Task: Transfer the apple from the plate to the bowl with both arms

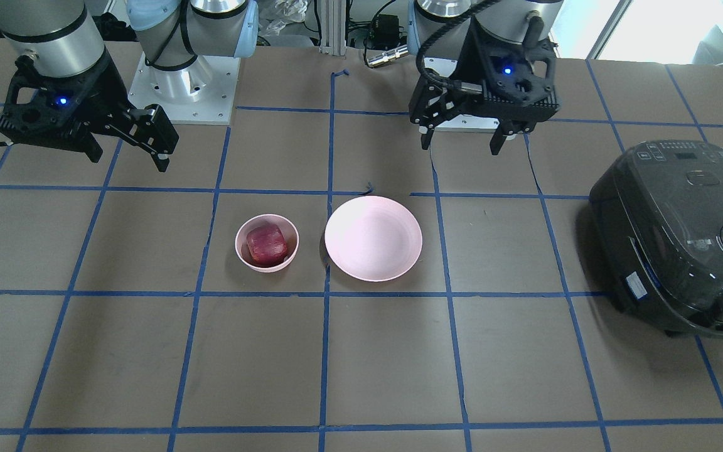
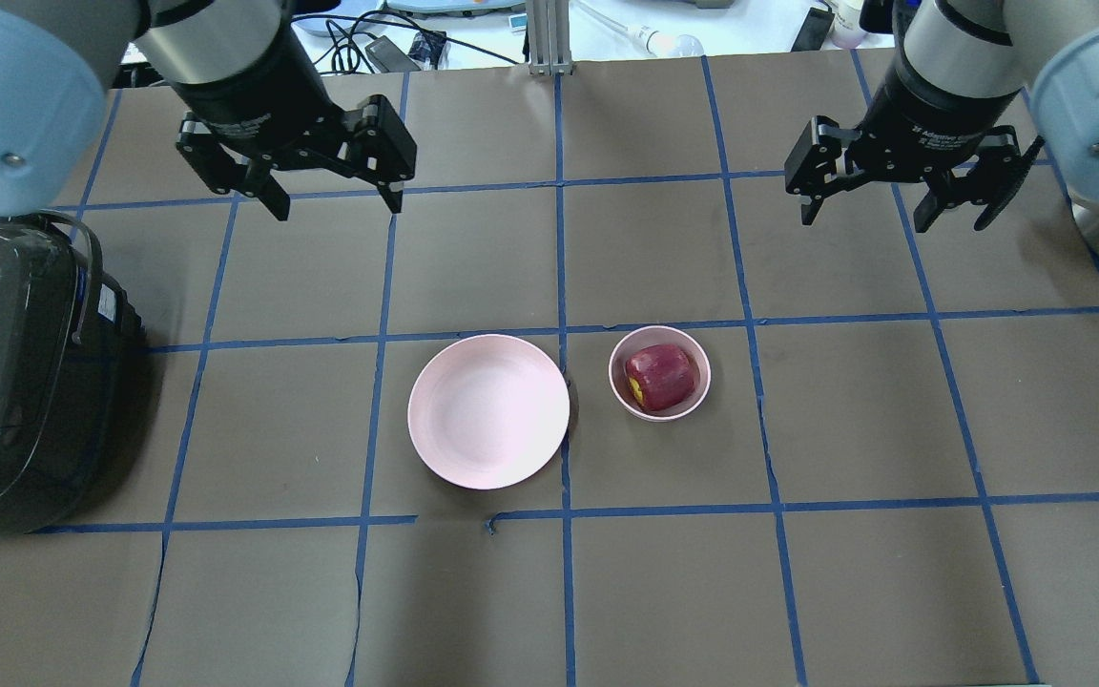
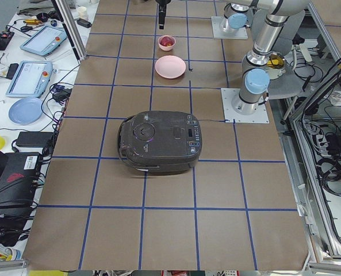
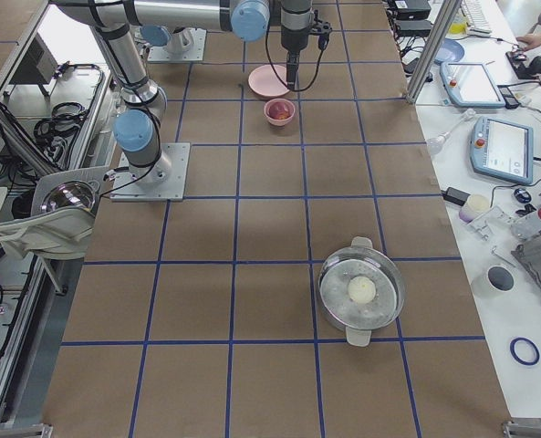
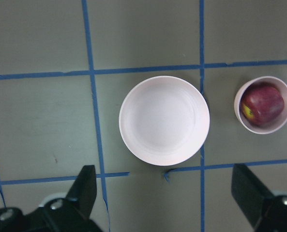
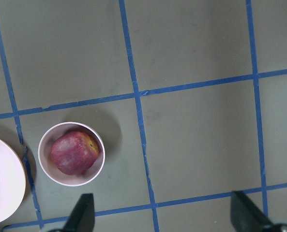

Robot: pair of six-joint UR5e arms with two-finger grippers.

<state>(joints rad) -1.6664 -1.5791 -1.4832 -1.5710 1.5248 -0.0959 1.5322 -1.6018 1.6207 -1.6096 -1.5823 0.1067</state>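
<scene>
The dark red apple (image 2: 660, 377) lies inside the small deep pink bowl (image 2: 693, 399), right of the table's middle in the overhead view. The wide shallow pink plate (image 2: 487, 411) stands empty just left of the bowl. My left gripper (image 2: 332, 196) is open and empty, high above the table, behind and left of the plate. My right gripper (image 2: 872, 212) is open and empty, high behind and right of the bowl. In the left wrist view the plate (image 5: 164, 121) and the apple (image 5: 263, 104) both show. In the right wrist view the apple (image 6: 74, 152) sits in the bowl (image 6: 46, 169).
A dark grey rice cooker (image 2: 6, 382) stands at the table's left edge in the overhead view. A metal pot (image 4: 361, 292) with a pale round thing in it stands far toward the right end. Blue tape lines grid the brown table.
</scene>
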